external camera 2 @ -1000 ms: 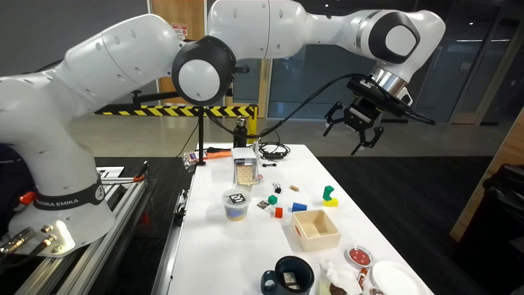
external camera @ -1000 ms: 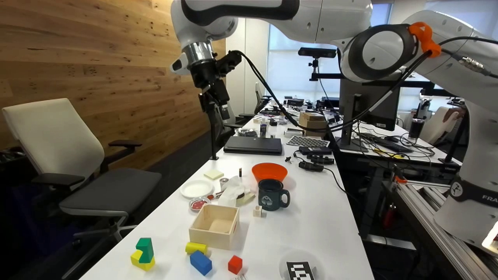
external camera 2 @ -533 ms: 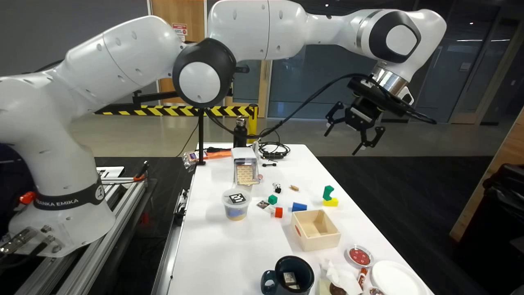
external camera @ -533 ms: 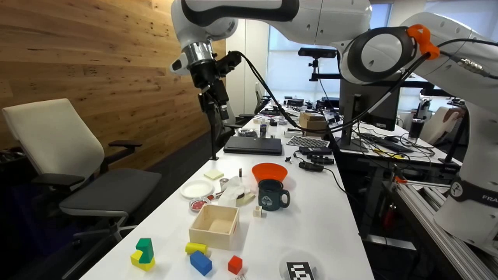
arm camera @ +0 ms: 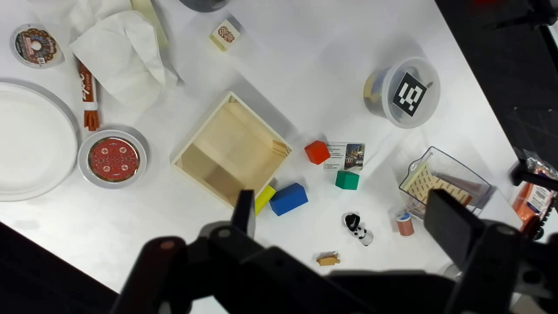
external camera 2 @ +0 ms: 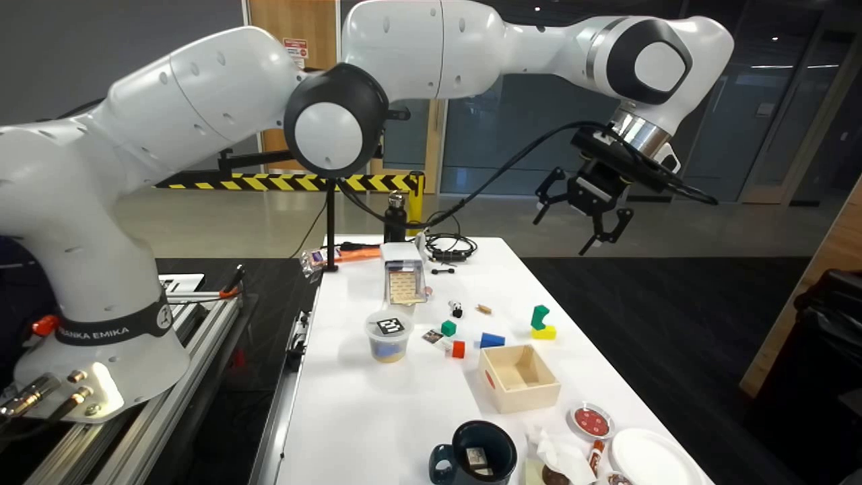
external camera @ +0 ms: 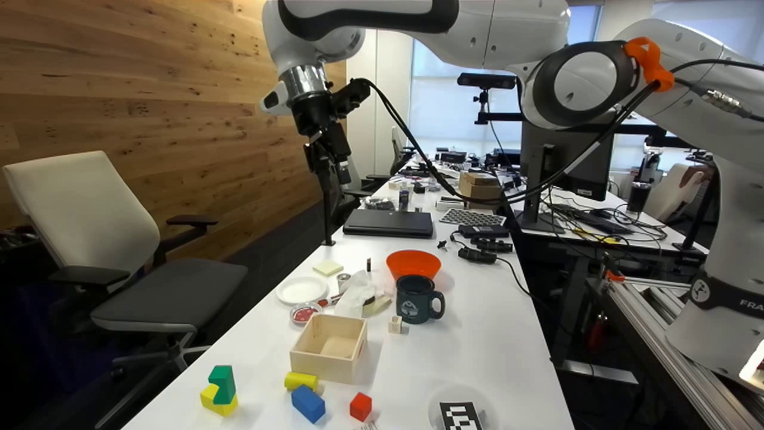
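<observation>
High above the white table, my gripper hangs tilted with its jaws wide apart and nothing between them. In the wrist view a black-and-white spotted figure and a small tan figure show in the gap between the fingers, far below. A blue block lies beside a yellow cylinder, partly hidden by a finger and an open wooden box. A red cube and a green block are near a printed card. In an exterior view a green block rests on a yellow one.
A dark mug holding small blocks stands before an orange bowl. Around the box are a white plate, a crumpled napkin, a marker and a lidded tub. A clear bin stands beside a thread spool.
The arm has shifted only a sliver, its elbow slightly lower. The gripper stays open, and the objects on the table have not moved.
</observation>
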`<action>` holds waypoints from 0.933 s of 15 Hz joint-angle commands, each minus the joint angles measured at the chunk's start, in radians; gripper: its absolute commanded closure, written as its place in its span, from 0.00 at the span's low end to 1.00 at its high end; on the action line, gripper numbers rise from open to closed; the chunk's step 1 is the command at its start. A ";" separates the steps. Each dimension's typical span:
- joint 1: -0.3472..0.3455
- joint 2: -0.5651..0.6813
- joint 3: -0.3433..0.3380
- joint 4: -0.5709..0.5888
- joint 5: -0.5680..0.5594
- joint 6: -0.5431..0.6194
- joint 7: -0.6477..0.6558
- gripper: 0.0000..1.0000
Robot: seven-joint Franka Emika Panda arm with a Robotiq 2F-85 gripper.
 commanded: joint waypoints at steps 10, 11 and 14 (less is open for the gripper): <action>0.102 0.029 0.000 -0.017 -0.011 0.156 0.107 0.00; 0.114 0.034 0.000 -0.024 -0.014 0.158 0.112 0.00; 0.145 0.061 -0.007 -0.033 -0.030 0.174 0.115 0.00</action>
